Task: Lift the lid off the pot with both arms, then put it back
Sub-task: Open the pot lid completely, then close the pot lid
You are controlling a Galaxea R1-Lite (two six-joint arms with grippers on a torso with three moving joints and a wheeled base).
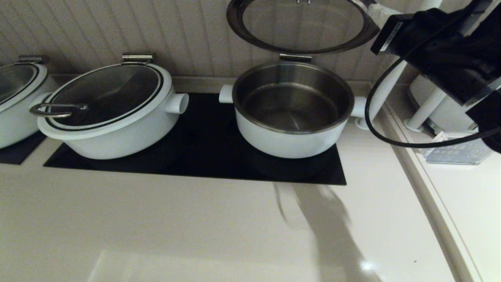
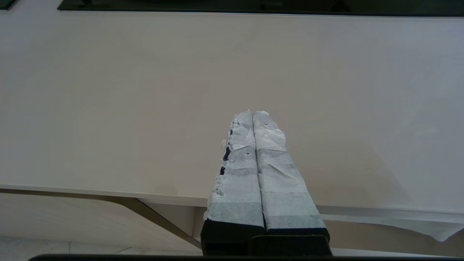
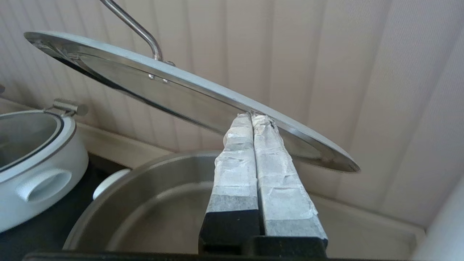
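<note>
The pot (image 1: 291, 113) stands open on the black cooktop, its steel inside empty; it also shows in the right wrist view (image 3: 145, 192). The lid (image 1: 297, 23) is raised and tilted up above the pot's back edge, near the wall. In the right wrist view the lid (image 3: 181, 87) slopes, with its steel handle (image 3: 134, 27) on the upper face. My right gripper (image 3: 252, 116) is shut, its fingertips pressed against the lid's rim from below; in the head view it (image 1: 373, 13) is at the lid's right edge. My left gripper (image 2: 252, 113) is shut and empty over the bare countertop near its front edge.
A wider white pot (image 1: 109, 109) with a loop-handled lid stands left on the cooktop (image 1: 203, 156). Another pot (image 1: 15, 98) is at the far left. A black cable (image 1: 375, 129) hangs beside the pot's right handle. White posts (image 1: 426, 107) and a clear box (image 1: 458, 150) stand at the right.
</note>
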